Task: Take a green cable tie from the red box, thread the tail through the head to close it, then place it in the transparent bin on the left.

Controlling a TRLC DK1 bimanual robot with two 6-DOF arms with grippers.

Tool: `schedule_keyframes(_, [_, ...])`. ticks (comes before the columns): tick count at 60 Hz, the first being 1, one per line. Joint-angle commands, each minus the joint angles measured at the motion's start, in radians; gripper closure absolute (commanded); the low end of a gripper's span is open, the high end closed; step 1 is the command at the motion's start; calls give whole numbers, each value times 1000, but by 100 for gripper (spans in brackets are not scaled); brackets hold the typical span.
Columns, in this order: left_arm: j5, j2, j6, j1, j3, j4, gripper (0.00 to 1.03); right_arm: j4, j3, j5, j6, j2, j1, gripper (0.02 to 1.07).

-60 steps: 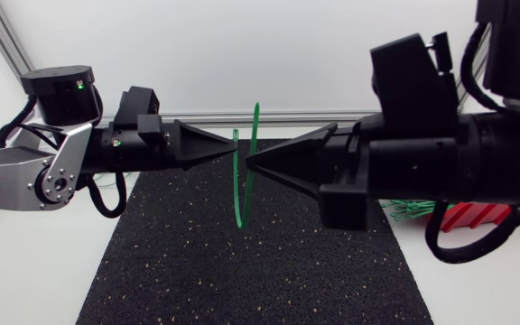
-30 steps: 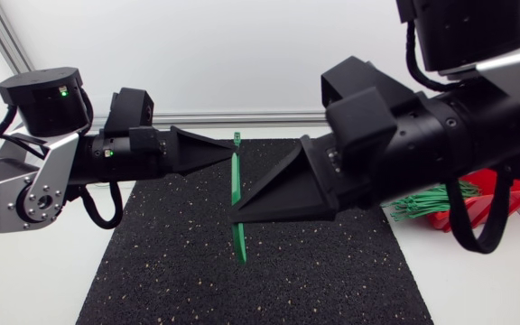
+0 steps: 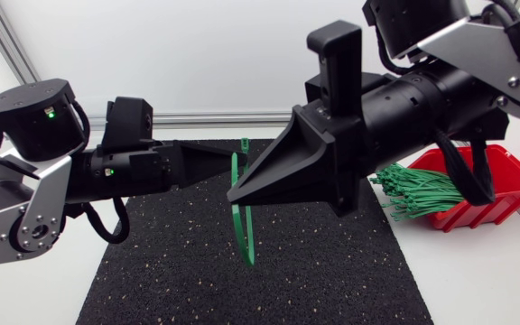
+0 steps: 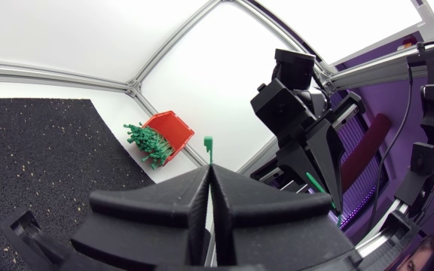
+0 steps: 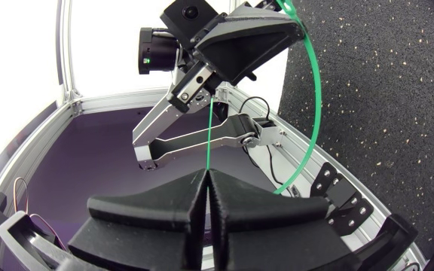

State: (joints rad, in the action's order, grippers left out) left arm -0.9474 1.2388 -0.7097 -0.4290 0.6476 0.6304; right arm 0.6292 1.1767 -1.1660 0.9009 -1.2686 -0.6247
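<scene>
Raised and twisted since a second ago, right hand point(image 3: 235, 193) stays shut on the tie point(image 3: 239, 221), left hand point(image 3: 227, 162) pinching its head end; tie hangs bowed in mid-air above the mat point(image 3: 170, 271); loop seemingly not yet closed.

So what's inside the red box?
A bunch of green cable ties, poking out over the red box's open side. Its bottom is hidden under them and partly behind the right arm.
</scene>
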Motion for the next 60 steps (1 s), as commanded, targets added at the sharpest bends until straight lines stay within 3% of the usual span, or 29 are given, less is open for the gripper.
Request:
schedule_keyframes(1, [15,-22,0,-7,-20,29,100,12,32,-12,58,-18,-18,102])
schedule_keyframes(23, [52,-180,-10,-37,-78,46,100,-14,37,-26,136,-12,-24,102])
schedule_keyframes(60, [78,-283,18,-63,-144,54,100,-11,44,-34,142,-3,-20,102])
